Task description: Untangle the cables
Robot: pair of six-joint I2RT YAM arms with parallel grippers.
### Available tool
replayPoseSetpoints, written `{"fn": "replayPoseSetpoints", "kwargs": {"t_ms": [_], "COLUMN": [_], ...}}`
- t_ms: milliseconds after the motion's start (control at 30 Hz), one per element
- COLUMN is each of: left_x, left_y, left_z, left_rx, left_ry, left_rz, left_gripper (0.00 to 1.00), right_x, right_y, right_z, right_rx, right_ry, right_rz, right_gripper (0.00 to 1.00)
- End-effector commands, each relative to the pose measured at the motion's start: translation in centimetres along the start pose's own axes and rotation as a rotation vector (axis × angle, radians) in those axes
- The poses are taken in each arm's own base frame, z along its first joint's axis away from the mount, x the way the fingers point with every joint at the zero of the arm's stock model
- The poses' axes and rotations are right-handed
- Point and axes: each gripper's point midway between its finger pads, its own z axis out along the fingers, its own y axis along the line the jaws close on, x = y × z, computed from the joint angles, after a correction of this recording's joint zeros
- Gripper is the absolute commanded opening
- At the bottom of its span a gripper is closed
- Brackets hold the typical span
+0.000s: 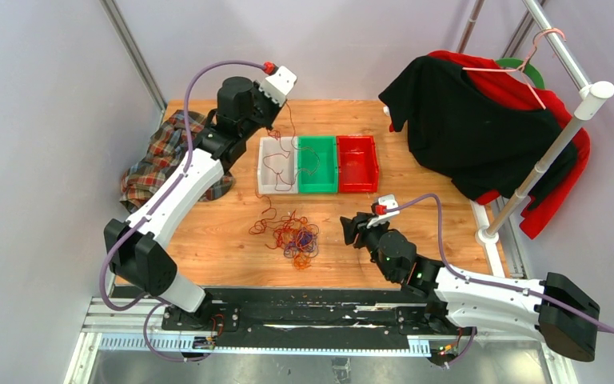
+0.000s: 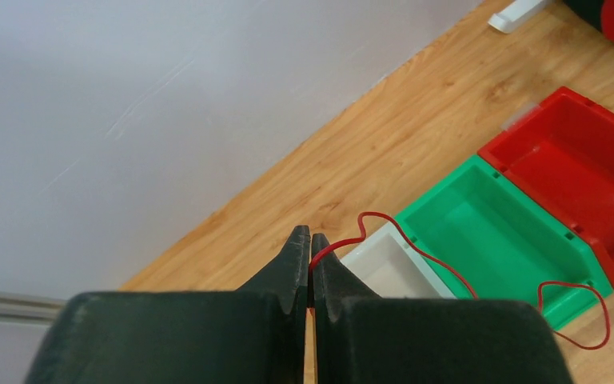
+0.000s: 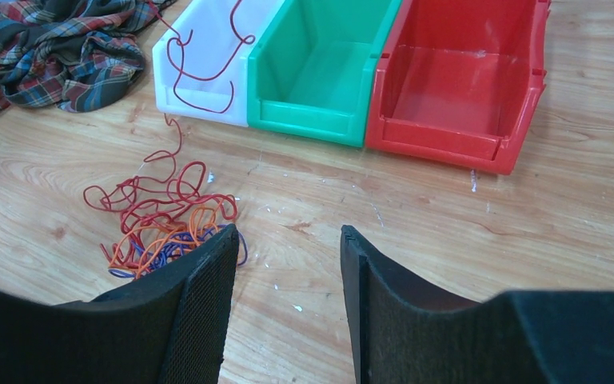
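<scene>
The cables [image 1: 294, 238] lie in a tangle of dark red, orange and purple strands on the wooden table, in front of the bins. One dark red cable [image 2: 416, 250] rises out of the tangle and runs over the white bin [image 1: 270, 164] to my left gripper [image 1: 278, 112]. That gripper is raised above the table's far left part and shut on the strand's end [image 2: 312, 258]. My right gripper [image 3: 288, 236] is open and holds nothing. It hovers low over bare wood just right of the tangle [image 3: 160, 228], with its fingers clear of the tangle.
A green bin [image 1: 317, 164] and a red bin [image 1: 358, 164] stand in a row with the white one. A plaid cloth [image 1: 160, 160] lies at the table's left edge. Black and red garments [image 1: 480, 120] hang from a white rack [image 1: 556, 144] at the right.
</scene>
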Motion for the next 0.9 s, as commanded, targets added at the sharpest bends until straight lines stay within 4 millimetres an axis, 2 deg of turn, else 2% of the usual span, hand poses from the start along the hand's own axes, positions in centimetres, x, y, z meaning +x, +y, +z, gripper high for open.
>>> {"fn": "replayPoseSetpoints", "kwargs": {"t_ms": [0,133,400,533,667,733,867], "left_x": [-2.1,-1.7,-5.3,-5.1,-3.1,-1.4,4.2], "left_y": [2.9,3.3,6.0,5.7,4.6,3.4,-0.1], "left_z": [0.5,1.0,1.3,1.4,1.6,1.7,1.9], "left_rx": [-0.082,-0.111,-0.178,-0.164,-0.127,-0.094,0.003], "left_ry": [-0.083,-0.092,-0.175,-0.181,-0.140,-0.106,0.029], "left_rz": [0.003,0.034,0.077,0.080,0.075,0.064,0.032], "left_gripper": [0.00,0.00,0.00,0.01,0.01,0.01,0.00], "right_x": [-0.1,0.1,0.7,0.8,0.7,0.8,0.9], "right_y": [-0.1,-0.1,0.0,0.2,0.3,0.3,0.0], "right_z": [-0.1,0.1,0.5,0.7,0.8,0.9,0.8], "right_rx": [0.026,0.032,0.038,0.036,0.033,0.035,0.044], "right_ry": [-0.005,0.004,0.029,0.035,0.038,0.039,0.039], "right_rz": [0.000,-0.007,-0.016,-0.014,-0.018,-0.020,-0.023], "right_gripper": [0.50,0.50,0.48,0.47,0.46,0.46,0.46]}}
